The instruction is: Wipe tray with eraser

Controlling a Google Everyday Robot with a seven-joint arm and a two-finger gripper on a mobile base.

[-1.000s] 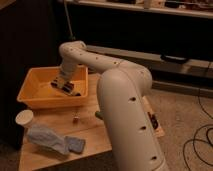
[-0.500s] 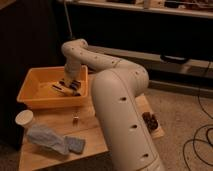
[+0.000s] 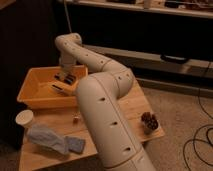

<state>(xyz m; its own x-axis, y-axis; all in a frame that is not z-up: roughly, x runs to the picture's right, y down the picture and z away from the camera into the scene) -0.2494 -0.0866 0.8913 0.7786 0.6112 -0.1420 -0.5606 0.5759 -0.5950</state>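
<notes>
Your hand point(image 3: 65, 78) is up over the big yellow-orange plastic tray point(image 3: 37, 90), near its far right corner, with the small black-and-white striped eraser block point(image 3: 69, 80) right at its tip, well above the tray floor, not low as a wipe needs, though whether it's clamped on the block you cannot tell from here. A thin dark stick point(image 3: 60, 88) lies just beside it, and the pale wooden bench point(image 3: 140, 102) also carries a white cup point(image 3: 24, 118), a crumpled blue-grey cloth point(image 3: 49, 140) and a brown spiky lump point(image 3: 149, 121), with dark shelving behind and cables point(image 3: 200, 145) on the speckled floor
</notes>
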